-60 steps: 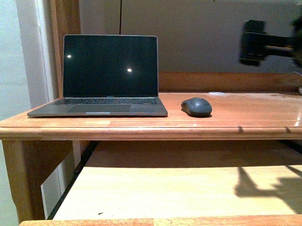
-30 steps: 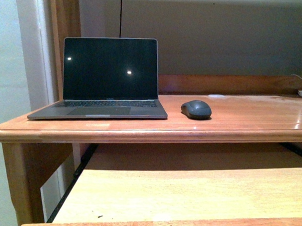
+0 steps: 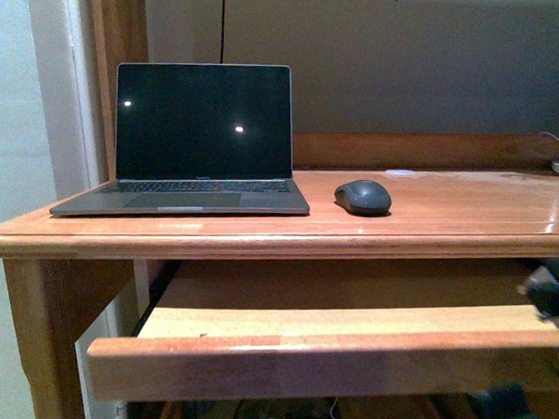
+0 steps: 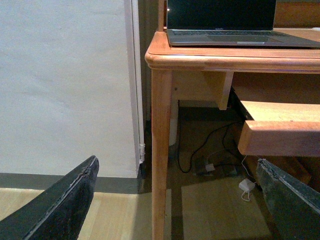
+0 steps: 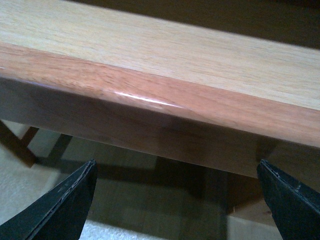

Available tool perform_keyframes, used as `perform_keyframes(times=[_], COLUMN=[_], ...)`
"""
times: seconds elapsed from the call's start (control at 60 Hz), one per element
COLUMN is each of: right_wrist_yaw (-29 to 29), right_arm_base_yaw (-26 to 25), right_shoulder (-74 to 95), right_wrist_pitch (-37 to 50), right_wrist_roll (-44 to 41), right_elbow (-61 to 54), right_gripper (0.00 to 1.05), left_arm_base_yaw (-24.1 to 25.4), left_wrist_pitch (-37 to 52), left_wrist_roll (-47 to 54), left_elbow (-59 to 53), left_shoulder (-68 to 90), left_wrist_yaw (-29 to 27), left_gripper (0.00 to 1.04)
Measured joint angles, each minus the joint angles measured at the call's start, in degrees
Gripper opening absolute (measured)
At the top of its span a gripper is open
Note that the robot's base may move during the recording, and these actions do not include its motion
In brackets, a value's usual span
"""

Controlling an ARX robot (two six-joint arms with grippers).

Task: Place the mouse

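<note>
Mouse: small dark grey oval plastic mouse [image 3: 363,196] on wooden desk [image 3: 465,218], beside open laptop [image 3: 195,145].
Left gripper [image 4: 175,200]: fingers spread wide, empty.
Right gripper [image 5: 175,192]: fingers spread wide, empty.

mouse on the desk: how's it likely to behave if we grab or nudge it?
The mouse looks like a rigid one-piece shell, so it probably won't flex in a grip. Its domed, matte top may let fingers slide off unless they close on its sides. It sits flat on the glossy desk top, so a push would likely slide it, not roll or tip it.
</note>
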Motion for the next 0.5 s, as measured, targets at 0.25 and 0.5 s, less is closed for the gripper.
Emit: perform_keyframes(times=[0.25,0.5], right_wrist_yaw=[13.31,12.44], right_arm_base_yaw=[4.90,5.25], right_shoulder=[15.93,12.66], right_wrist_pitch=[-6.69,-7.82], right_wrist_roll=[2.60,5.79], right_elbow=[23.15,22.12], right_gripper=[0.97,0.97], left_arm_base_yaw=[0.00,0.00], left_wrist_pitch=[0.00,0.00], left_wrist_roll=[0.00,0.00], left_elbow=[0.00,0.00], left_shoulder=[0.00,-0.07], left_wrist_yaw=[-0.02,0.00], left_gripper=[0.97,0.97])
